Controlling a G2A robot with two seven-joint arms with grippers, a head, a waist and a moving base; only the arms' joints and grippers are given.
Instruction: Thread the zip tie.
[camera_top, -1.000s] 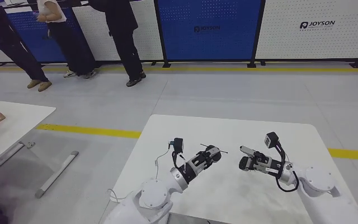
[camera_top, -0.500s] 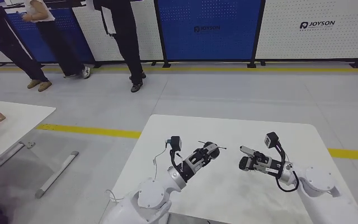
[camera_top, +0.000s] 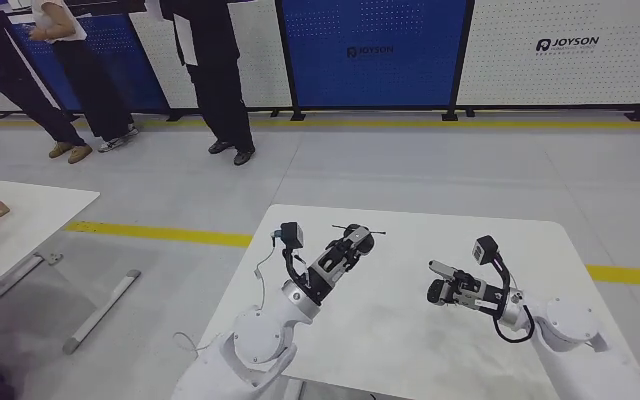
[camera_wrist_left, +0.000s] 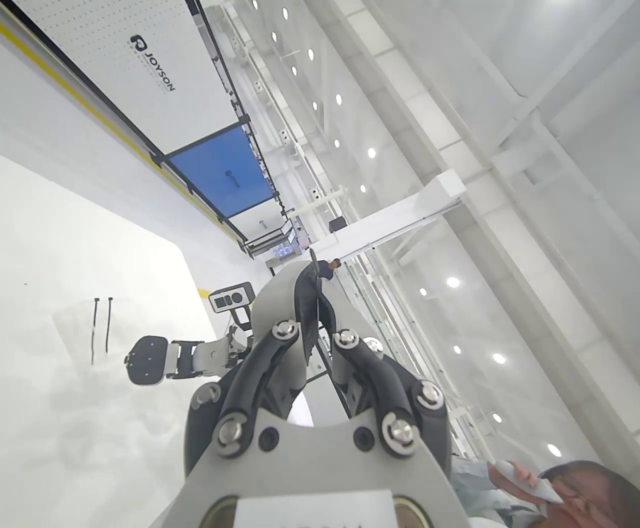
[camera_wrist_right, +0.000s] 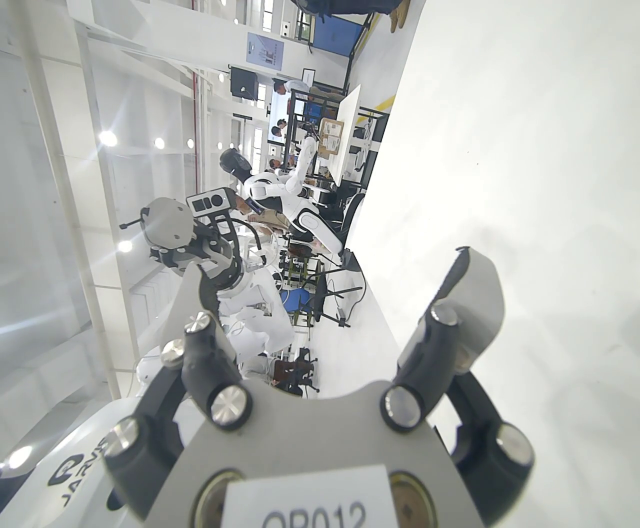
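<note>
Zip tie (camera_top: 376, 232) is held above the white table (camera_top: 400, 345), near its far edge toward the left corner. The left pincer (camera_top: 356, 238) is clamped across it, with an end jutting out each side. The right pincer (camera_top: 437, 280), fingers apart, sits right of the table's middle. I judge the tie light, springy and slick, so grip it close to the tail for aiming. Two spare ties (camera_wrist_left: 108, 325) lie flat.

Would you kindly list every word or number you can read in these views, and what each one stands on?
"JOYSON": on the white pegboard panel, and again on the blue panel; the fine print under it is too small to read.
"OP012": on the white label in the right wrist view, with its lower edge cut off.
Wall poster: too small to read.
</note>
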